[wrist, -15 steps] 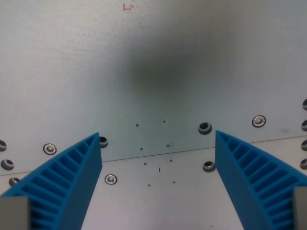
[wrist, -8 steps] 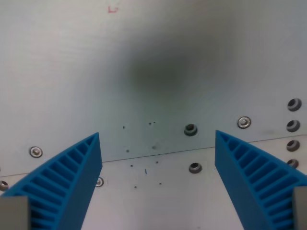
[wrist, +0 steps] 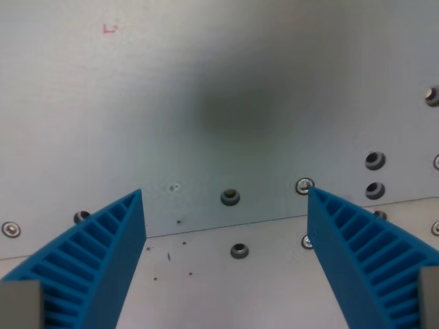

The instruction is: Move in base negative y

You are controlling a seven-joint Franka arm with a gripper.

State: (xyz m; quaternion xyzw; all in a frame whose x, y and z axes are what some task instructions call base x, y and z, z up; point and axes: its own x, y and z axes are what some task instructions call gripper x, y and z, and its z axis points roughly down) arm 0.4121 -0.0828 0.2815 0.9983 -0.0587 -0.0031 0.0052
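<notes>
far left, small red mark (wrist: 110,29) on the pale grey metal table plate (wrist: 226,82). lower left, a silver screw (wrist: 11,229), then the left ribbed blue finger (wrist: 96,260). centre, a straight seam (wrist: 226,225) between plates, a dark bolt hole (wrist: 230,197) beyond it and another (wrist: 239,250) nearer. gripper (wrist: 226,205) spread wide, holding nothing, right finger (wrist: 357,253) well apart. no object to fetch: just a sideways shift along base y, probably across this view, over flat plate with nothing standing in the path.
</notes>
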